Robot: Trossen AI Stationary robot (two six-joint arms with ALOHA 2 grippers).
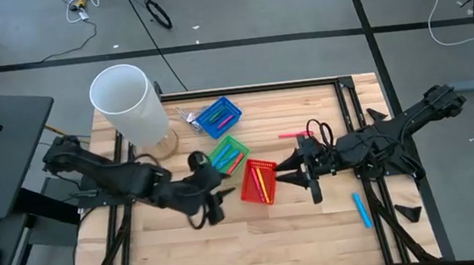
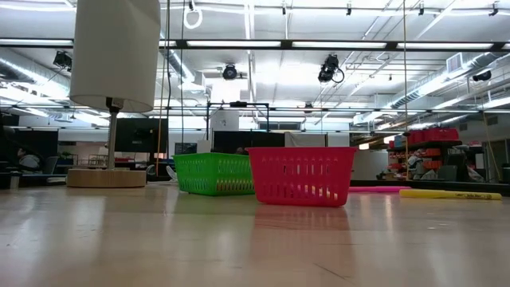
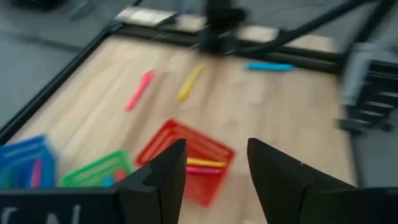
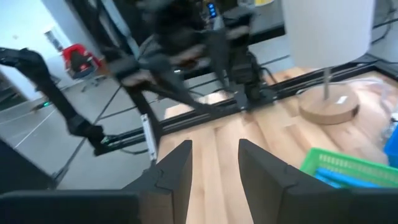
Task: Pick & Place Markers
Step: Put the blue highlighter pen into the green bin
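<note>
On the left we saw the left gripper (image 1: 212,207) hanging just left of the red basket (image 1: 259,181), fingers spread with a clear gap and holding nothing. Beyond it stood the lamp (image 1: 132,104), then the blue basket (image 1: 219,117) and green basket (image 1: 229,154), each with markers inside. The red basket held yellow and red markers. Further right, the right gripper (image 1: 311,178) hovered just right of the red basket, its fingers apart and empty too.

3 loose markers lay on the table: a pink marker (image 1: 291,134) at the far side, a yellow marker (image 3: 190,82) beside it, and a blue marker (image 1: 362,209) near the right front.

We judged the markers light, stiff and smooth, likely to roll; a pinch across the middle of the barrel would suit best.

In the overhead view the right arm hid the yellow marker. The left wrist view was smeared, so we could not count the markers in the baskets.
</note>
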